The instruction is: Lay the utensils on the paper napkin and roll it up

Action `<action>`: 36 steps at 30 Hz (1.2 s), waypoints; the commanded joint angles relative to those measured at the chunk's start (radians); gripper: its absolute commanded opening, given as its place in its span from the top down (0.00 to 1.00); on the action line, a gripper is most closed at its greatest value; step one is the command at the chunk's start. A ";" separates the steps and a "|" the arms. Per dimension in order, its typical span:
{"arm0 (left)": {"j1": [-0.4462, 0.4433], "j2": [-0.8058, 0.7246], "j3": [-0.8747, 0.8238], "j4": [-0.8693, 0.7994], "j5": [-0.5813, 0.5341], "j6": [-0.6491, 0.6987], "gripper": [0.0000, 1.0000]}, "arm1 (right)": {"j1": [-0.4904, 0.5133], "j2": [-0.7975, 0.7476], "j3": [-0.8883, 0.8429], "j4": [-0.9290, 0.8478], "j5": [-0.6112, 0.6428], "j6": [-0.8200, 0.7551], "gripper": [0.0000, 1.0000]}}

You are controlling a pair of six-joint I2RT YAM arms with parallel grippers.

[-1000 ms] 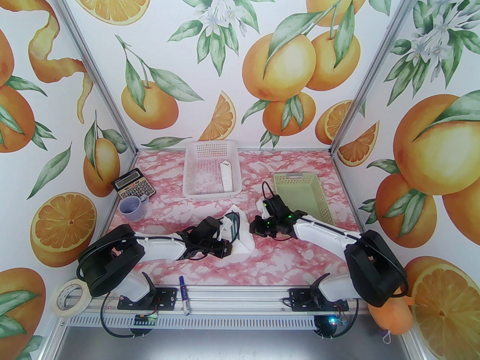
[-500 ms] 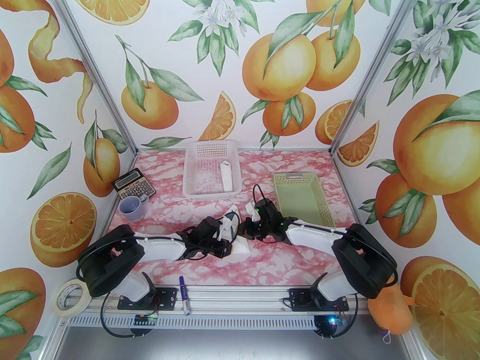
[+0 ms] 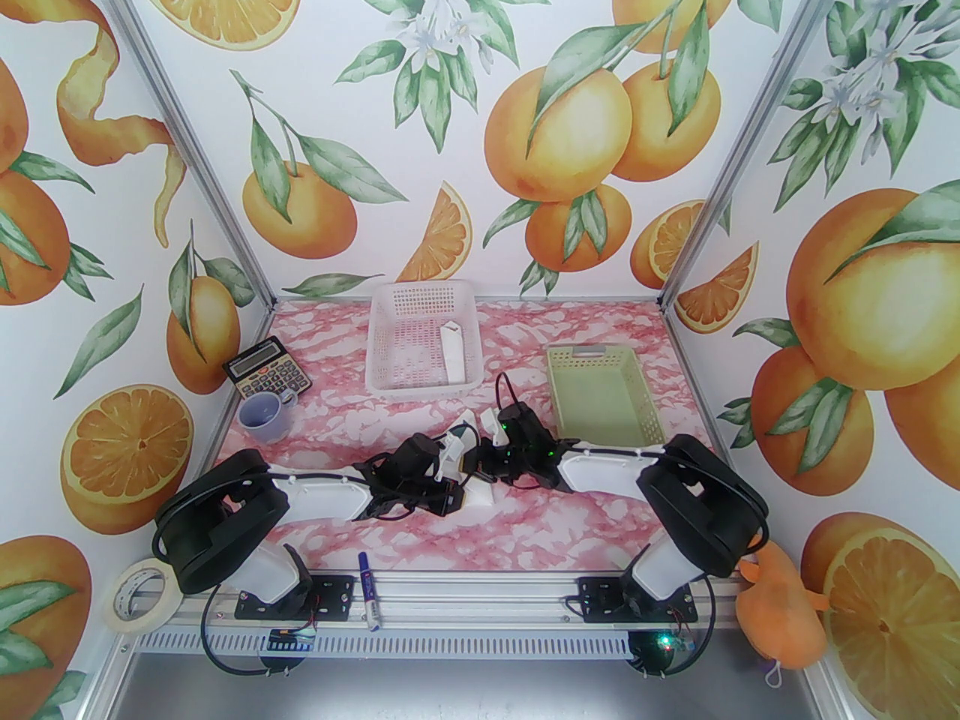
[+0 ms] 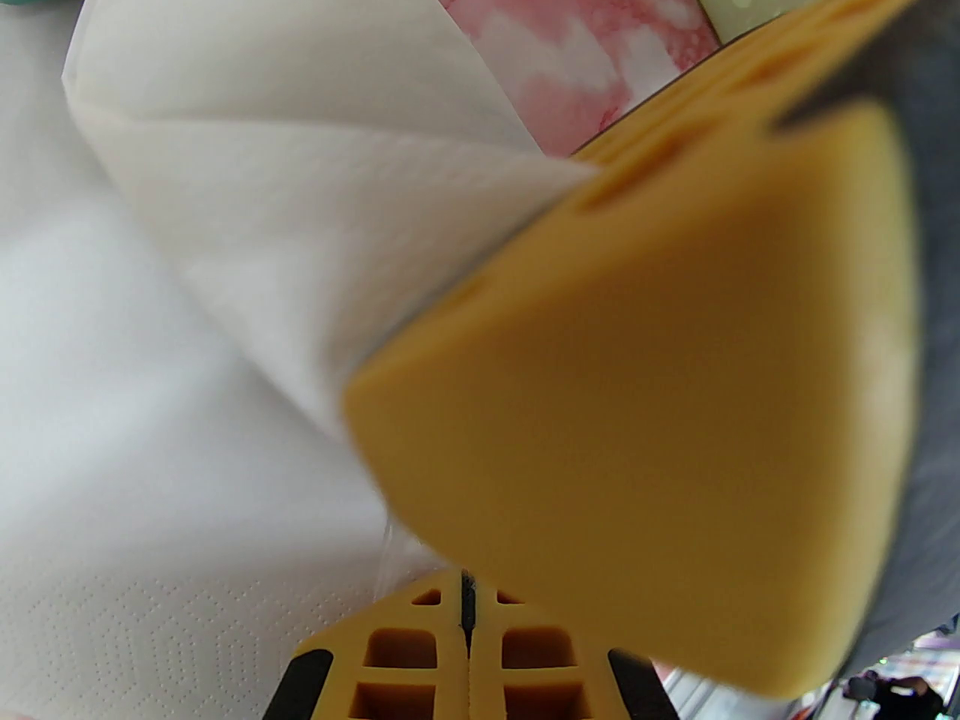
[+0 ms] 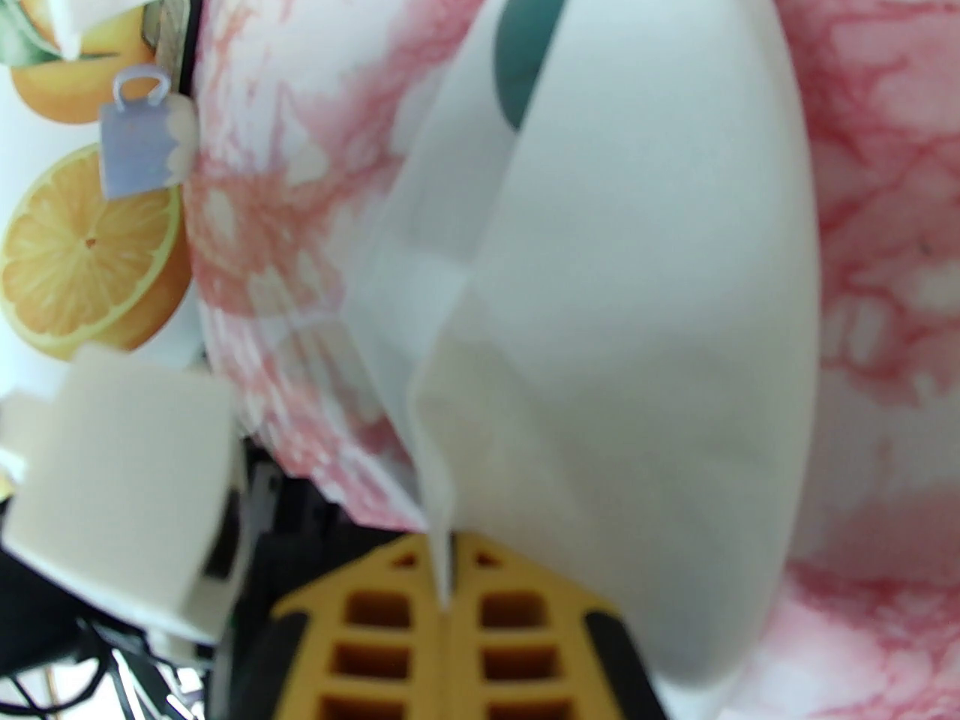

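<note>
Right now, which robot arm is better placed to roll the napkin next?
Probably the right. The right gripper is shut on the paper napkin, its edge raised, a teal utensil under the fold. The left gripper looks shut, its hold unclear.

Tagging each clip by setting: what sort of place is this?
Likely a robot test booth, not a home: fruit-print wall panels on a metal frame, a pink marble-print table, and the left arm and right arm bolted to a rail.
</note>
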 commanded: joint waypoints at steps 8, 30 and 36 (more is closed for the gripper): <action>0.005 -0.011 -0.010 0.013 -0.006 0.006 1.00 | 0.014 0.074 -0.021 0.130 0.041 0.042 0.98; 0.234 -0.327 -0.146 0.072 0.088 -0.125 0.62 | 0.016 0.151 -0.076 0.220 0.052 0.078 0.74; 0.308 -0.339 -0.191 0.166 0.119 -0.210 0.47 | 0.017 0.151 -0.074 0.214 0.049 0.076 0.63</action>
